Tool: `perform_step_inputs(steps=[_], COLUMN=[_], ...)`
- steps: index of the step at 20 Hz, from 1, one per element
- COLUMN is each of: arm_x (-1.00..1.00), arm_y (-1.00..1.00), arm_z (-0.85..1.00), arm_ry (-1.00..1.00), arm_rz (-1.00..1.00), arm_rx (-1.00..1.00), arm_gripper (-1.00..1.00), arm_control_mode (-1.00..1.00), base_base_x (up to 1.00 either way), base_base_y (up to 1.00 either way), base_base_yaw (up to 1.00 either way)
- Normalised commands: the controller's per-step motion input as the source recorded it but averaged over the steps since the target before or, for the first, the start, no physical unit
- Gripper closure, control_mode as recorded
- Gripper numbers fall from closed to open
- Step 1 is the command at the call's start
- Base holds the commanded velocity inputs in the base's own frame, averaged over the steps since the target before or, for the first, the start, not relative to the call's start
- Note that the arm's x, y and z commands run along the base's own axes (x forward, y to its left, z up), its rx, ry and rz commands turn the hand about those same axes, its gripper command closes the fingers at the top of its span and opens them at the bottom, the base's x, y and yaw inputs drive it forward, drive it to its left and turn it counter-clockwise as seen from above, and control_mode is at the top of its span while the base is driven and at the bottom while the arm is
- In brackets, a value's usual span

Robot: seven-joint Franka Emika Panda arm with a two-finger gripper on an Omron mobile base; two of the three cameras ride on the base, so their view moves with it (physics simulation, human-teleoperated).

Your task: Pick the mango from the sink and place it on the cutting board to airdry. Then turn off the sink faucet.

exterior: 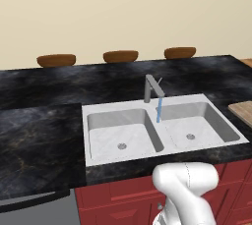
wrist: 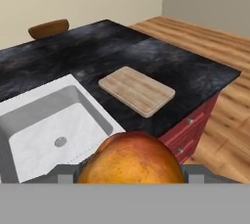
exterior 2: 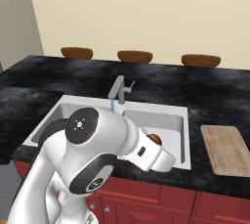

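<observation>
The orange-yellow mango (wrist: 132,162) sits low in the hand view, with my gripper (wrist: 131,173) shut on it, a grey finger pressed to each side. From the right base camera the mango (exterior 2: 155,139) peeks out behind my wrist, above the front of the sink's right basin. The marbled double-basin sink (exterior: 118,107) lies below. Its grey faucet (exterior: 150,89) stands at the back, and a blue stream of water (exterior: 159,110) runs from the spout. The wooden cutting board (wrist: 136,91) lies on the black counter to the right of the sink, bare on top.
Three brown bowl-like shapes (exterior: 56,60) line the counter's far edge. Black marbled counter (exterior: 39,135) spreads left of the sink. Red cabinet fronts (exterior: 118,194) run below. The counter ends just past the board, with wooden floor (wrist: 219,37) beyond.
</observation>
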Motion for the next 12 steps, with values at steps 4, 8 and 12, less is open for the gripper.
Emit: perform_step_inputs(steps=[4,8,12], arm_x=[0.19,0.21,0.21], arm_y=[-0.43,-0.34,-0.32], arm_z=[-0.02,-0.14,-0.29], arm_ry=[0.03,0.01,0.00], arm_rz=[-0.05,-0.01,0.00], arm_rx=[0.02,0.02,0.03], arm_gripper=[1.00,1.00,1.00], arm_control_mode=[-1.00,-1.00,-1.00], base_base_x=[0.00,0.00,0.00], base_base_y=[0.00,0.00,0.00], base_base_yaw=[0.00,0.00,0.00])
